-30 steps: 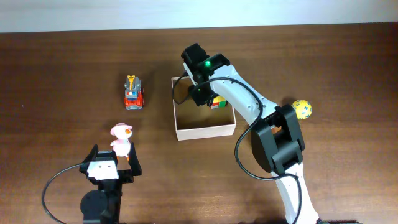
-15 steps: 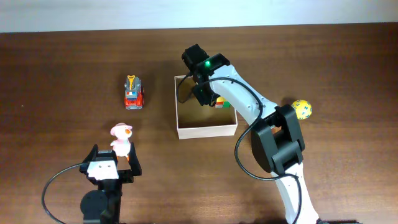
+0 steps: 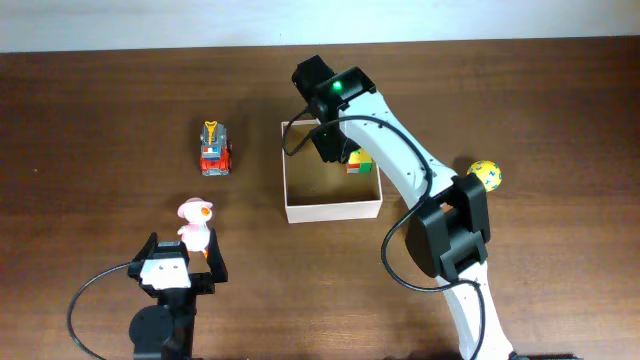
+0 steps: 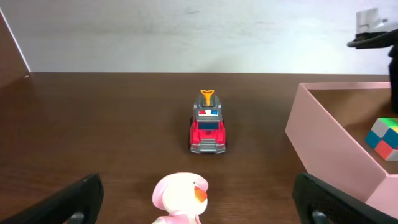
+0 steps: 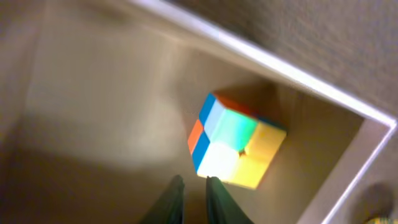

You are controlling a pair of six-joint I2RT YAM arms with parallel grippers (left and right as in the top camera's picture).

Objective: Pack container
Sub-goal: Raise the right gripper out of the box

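The container (image 3: pixel 333 211), a shallow square box with cream walls and a tan floor, sits mid-table. A multicoloured cube (image 3: pixel 358 164) lies in its far right corner. My right gripper (image 3: pixel 329 146) hangs over the box's far side, fingers together and empty. In the right wrist view the fingertips (image 5: pixel 193 190) are just short of the cube (image 5: pixel 236 140), near the box wall (image 5: pixel 280 65). My left gripper (image 3: pixel 180 266) is open at the front left. A pink duck toy (image 3: pixel 194 224) stands on the table beyond and below its fingers (image 4: pixel 196 186) without touching them.
A red toy fire truck (image 3: pixel 215 150) stands left of the box and also shows in the left wrist view (image 4: pixel 208 127). A yellow ball (image 3: pixel 485 176) lies right of the box, beside the right arm. The box wall (image 4: pixel 329 143) is at the right of the left wrist view.
My right gripper has moved a little toward the far side of the box. The box has slid slightly to the right. The left arm has not moved.
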